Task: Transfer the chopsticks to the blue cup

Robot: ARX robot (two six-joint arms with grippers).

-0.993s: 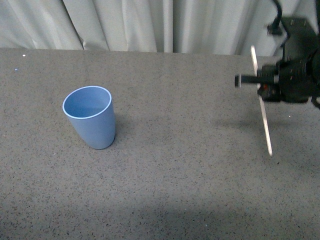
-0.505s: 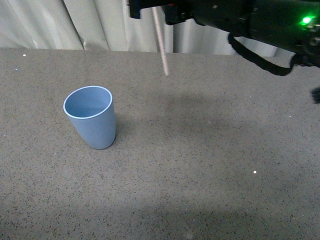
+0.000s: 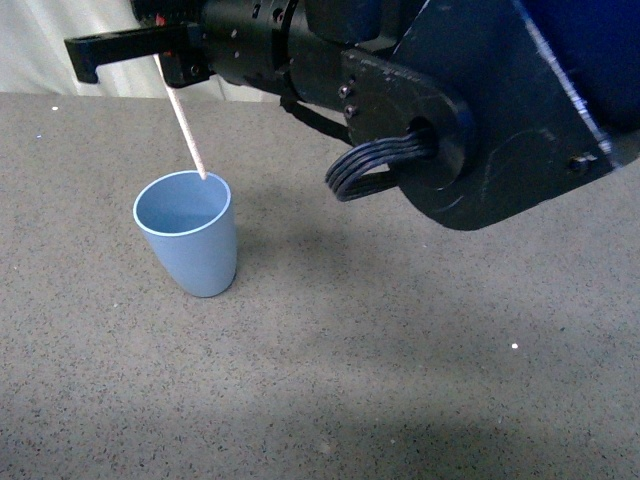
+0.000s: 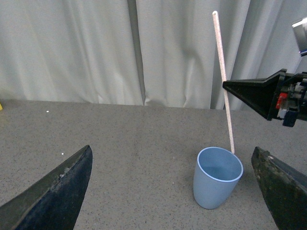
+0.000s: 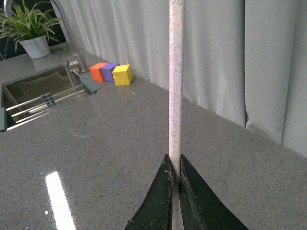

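The blue cup (image 3: pixel 187 240) stands upright on the grey counter and also shows in the left wrist view (image 4: pixel 217 184). My right gripper (image 3: pixel 90 52) reaches in from the right above it, shut on the chopsticks (image 3: pixel 180 118), one cream stick held steeply tilted. The stick's lower tip is at the cup's far rim; I cannot tell if it is inside. The right wrist view shows the jaws (image 5: pixel 173 163) pinching the stick (image 5: pixel 175 86). My left gripper (image 4: pixel 171 151) is open and empty, facing the cup from a distance, with the stick (image 4: pixel 223 81) beyond.
My right arm's big black body (image 3: pixel 470 100) fills the upper right of the front view. White curtains (image 4: pixel 96 48) hang behind the counter. The right wrist view shows a sink (image 5: pixel 38 86), coloured blocks (image 5: pixel 111 73) and a potted plant (image 5: pixel 29 28) far off.
My right arm has swept from the right side of the counter to the left with the stick, bringing its lower tip to the cup's rim. The cup has stayed put.
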